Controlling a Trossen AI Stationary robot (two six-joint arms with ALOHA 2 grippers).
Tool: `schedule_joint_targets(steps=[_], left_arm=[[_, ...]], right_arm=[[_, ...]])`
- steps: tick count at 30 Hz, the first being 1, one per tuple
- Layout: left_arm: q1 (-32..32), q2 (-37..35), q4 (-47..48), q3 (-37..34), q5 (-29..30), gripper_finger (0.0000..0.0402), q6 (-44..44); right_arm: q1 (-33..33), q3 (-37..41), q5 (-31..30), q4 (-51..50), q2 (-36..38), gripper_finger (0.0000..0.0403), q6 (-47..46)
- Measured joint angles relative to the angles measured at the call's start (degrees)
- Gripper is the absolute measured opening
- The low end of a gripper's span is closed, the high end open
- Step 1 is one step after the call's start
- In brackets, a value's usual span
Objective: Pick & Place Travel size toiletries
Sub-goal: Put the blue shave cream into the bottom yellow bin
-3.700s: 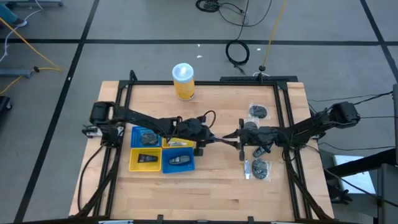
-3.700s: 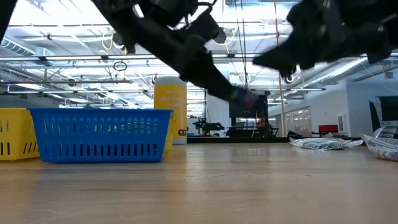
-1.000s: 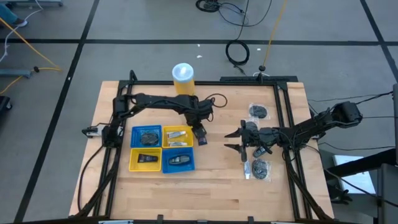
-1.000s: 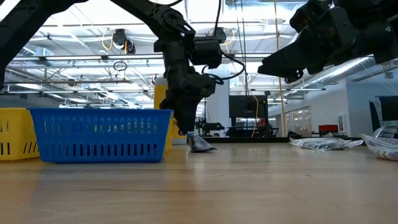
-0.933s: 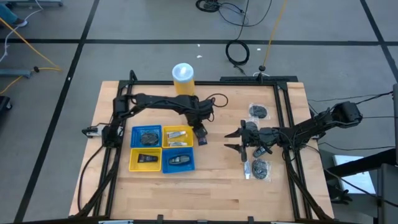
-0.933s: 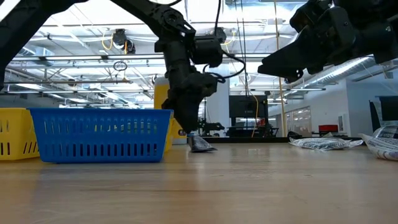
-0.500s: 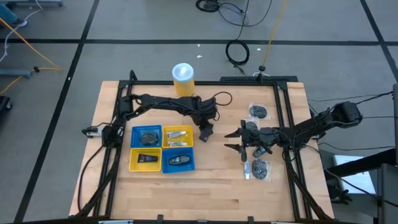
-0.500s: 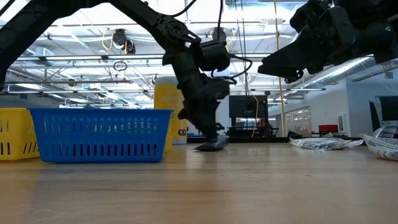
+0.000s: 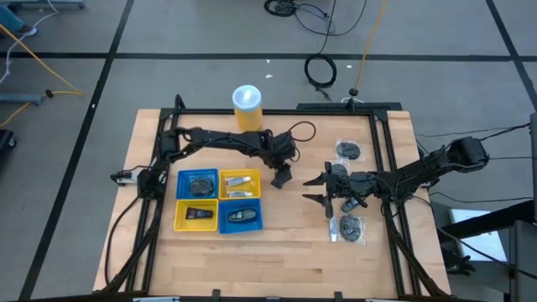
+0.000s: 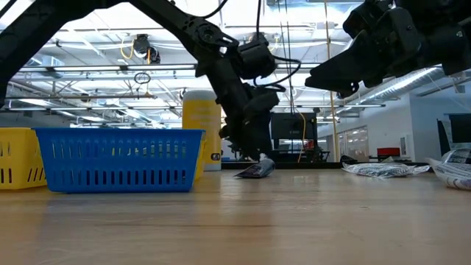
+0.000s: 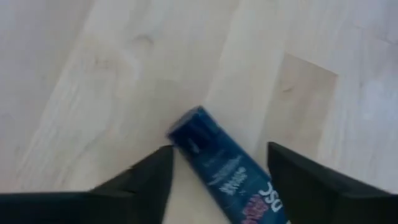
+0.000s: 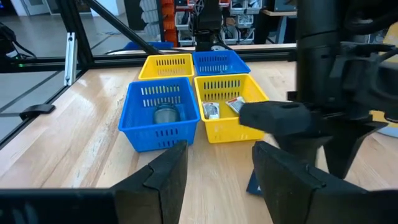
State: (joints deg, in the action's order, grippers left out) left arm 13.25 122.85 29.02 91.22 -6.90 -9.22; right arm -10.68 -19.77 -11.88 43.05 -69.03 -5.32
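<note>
Left claw (image 9: 283,177) sits low over the counter (image 9: 285,252), just right of the four trays (image 9: 219,200). In the left wrist view its fingers (image 11: 144,180) stand apart with a dark blue tube (image 11: 225,169) lying flat on the wood between them, not pinched. Half a second ago the low view shows the claw tip right down on this tube; now the tip is still down at it and the tube (image 10: 256,170) rests on the counter, one end tilted up against the claw. A second ago the claw was closer to the trays' right edge; it has since shifted right.

Right claw (image 9: 313,189) hangs above the counter's right half, fingers parted, holding nothing; unchanged over the last second.

Other toiletries: one wrapped round piece (image 9: 348,150) near the far right of the counter, another wrapped pack (image 9: 350,228) nearer the front, both unmoved. Each tray holds an item, same as before. Yellow canister (image 9: 247,109) stands at the back edge.
</note>
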Motion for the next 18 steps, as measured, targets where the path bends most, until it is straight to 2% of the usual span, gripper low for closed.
schedule_joint_targets(steps=[4, 8, 12, 18], left_arm=[[-1.5, 0.0, 0.0, 0.0, 5.0, 0.033, -2.0], [-3.3, 1.4, -2.0, 0.0, 8.3, 0.0353, -3.3], [-4.1, 2.7, -3.2, -0.1, 10.7, 0.0333, -3.6], [-3.5, 3.7, -2.5, -0.1, 12.5, 0.0269, -4.8]], right_arm=[[0.0, 0.0, 0.0, 0.0, 0.0, 0.0173, 0.0], [0.0, 0.0, 0.0, 0.0, 0.0, 0.0173, 0.0], [0.0, 0.0, 0.0, -0.1, 0.0, 0.0173, -0.7], [0.0, 0.0, 0.0, -0.1, 0.0, 0.0173, -1.3]])
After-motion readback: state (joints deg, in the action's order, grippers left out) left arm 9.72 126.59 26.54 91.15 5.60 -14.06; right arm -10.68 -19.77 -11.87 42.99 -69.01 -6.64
